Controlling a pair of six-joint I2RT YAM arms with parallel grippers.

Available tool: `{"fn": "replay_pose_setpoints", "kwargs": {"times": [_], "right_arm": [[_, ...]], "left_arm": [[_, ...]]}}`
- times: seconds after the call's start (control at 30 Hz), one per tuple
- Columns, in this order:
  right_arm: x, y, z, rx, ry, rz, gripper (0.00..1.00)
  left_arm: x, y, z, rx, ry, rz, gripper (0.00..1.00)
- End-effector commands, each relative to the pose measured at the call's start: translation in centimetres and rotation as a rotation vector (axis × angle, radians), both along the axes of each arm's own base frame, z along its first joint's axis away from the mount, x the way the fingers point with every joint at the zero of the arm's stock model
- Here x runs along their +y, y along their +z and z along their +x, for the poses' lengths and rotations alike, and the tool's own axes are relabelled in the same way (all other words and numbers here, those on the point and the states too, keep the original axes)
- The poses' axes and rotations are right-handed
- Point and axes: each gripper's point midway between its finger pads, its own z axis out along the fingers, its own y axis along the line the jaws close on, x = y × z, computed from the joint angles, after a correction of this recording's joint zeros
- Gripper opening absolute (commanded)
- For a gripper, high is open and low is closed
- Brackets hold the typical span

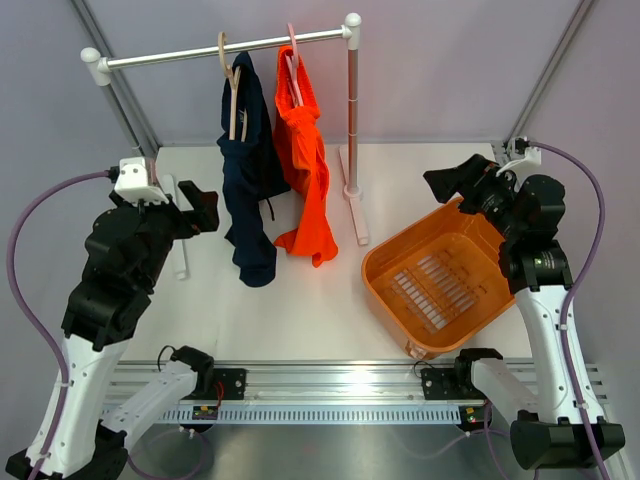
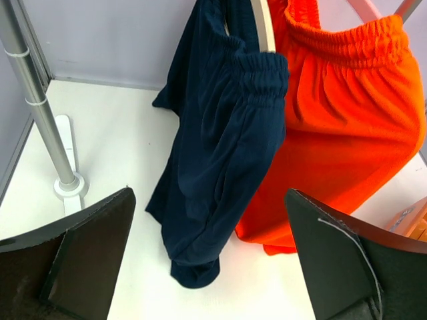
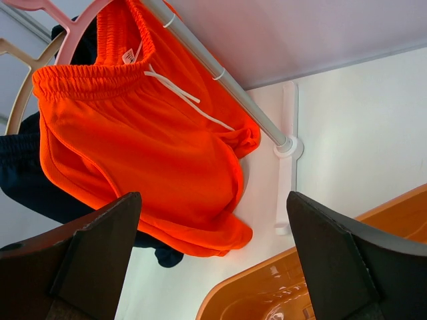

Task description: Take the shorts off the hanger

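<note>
Empty, wide-open left gripper (image 2: 208, 200) and right gripper (image 3: 213, 197) face navy shorts (image 2: 220, 147) and orange shorts (image 3: 133, 147) hanging lengthwise downward.

Rack (image 1: 353, 110) stands at the back of the worktop (image 1: 300, 300), left shorts (image 1: 250, 180) and right shorts (image 1: 312, 175) hanging side by side off its rail (image 1: 170, 57) on hangers (image 1: 232, 115). Basket (image 1: 380, 280) sits off to the right, closer in.

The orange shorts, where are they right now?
In the top view the orange shorts hang from a pink hanger on the rail, right of the navy shorts and left of the orange basket.
</note>
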Motion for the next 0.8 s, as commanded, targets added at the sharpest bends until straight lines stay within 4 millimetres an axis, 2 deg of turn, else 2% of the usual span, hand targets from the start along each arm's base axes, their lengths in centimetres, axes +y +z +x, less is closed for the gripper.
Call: {"fn": "replay_pose_setpoints", "kwargs": {"times": [0.0,0.23,0.4,0.47,0.53,0.6,0.63,0.77], "right_arm": [[0.3,3.7,-0.9,-0.096,0.013,0.028,0.99],[-0.2,2.9,-1.5,-0.088,-0.009,-0.006,0.99],[0.3,2.7,-1.7,-0.071,0.029,-0.026,0.99],[0.6,2.9,-1.7,-0.076,0.049,-0.024,0.99],[0.7,2.8,-1.6,-0.065,0.055,-0.021,1.0],[0.7,2.7,-1.5,-0.063,0.058,-0.025,0.99],[0.7,2.5,-1.5,-0.053,0.059,-0.029,0.99],[0.4,1.6,-1.4,-0.035,0.044,-0.039,1.0]], "left_arm": [[-0.4,0.4,0.0,-0.027,-0.023,-0.011,0.99],[-0.9,2.9,0.6,-0.079,-0.027,-0.057,0.99],[-1.7,4.0,2.1,-0.112,-0.04,-0.066,0.99],[-1.9,5.3,3.1,-0.152,-0.037,-0.06,0.99],[-2.5,6.4,5.2,-0.145,-0.031,-0.032,0.99],[-3.1,6.8,7.1,-0.132,-0.026,-0.006,0.99],[-3.5,6.8,9.0,-0.117,-0.007,0.008,0.99],[-3.9,8.3,12.7,-0.166,0.044,0.031,0.99]]}}
